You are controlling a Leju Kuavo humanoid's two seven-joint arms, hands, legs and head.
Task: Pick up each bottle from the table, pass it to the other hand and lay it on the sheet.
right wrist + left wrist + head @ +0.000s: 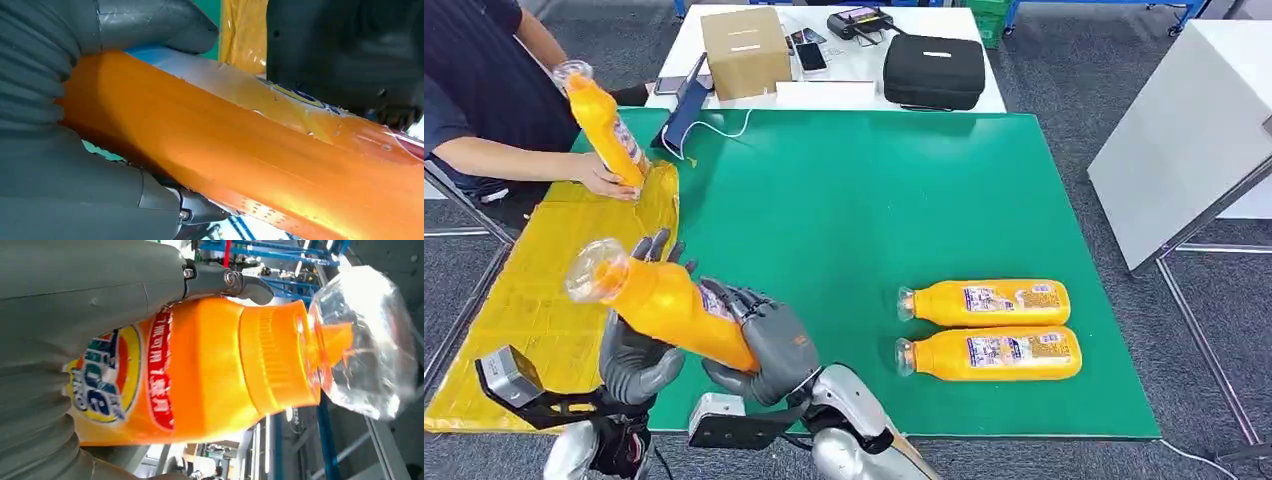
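Held bottle: an orange bottle point(669, 305) with a clear cap sits tilted in the air between both hands, above the near edge of the green surface point(854, 230), cap end toward the yellow sheet point(534, 300).
Right hand: the right hand point(764, 340) wraps the bottle's lower body, fingers closed around it.
Left hand: the left hand point(639, 350) is open around the upper part from the other side, fingers spread.
Handover risk: if one hand lets go before the other's grip is firm, the smooth bottle could slip out base first.
Sheet risk: a person's hand point(609, 180) holds another bottle point(604, 125) upright on the sheet's far end; a careless lay could crowd it.
Waiting: two bottles point(989, 325) lie side by side on the green surface.
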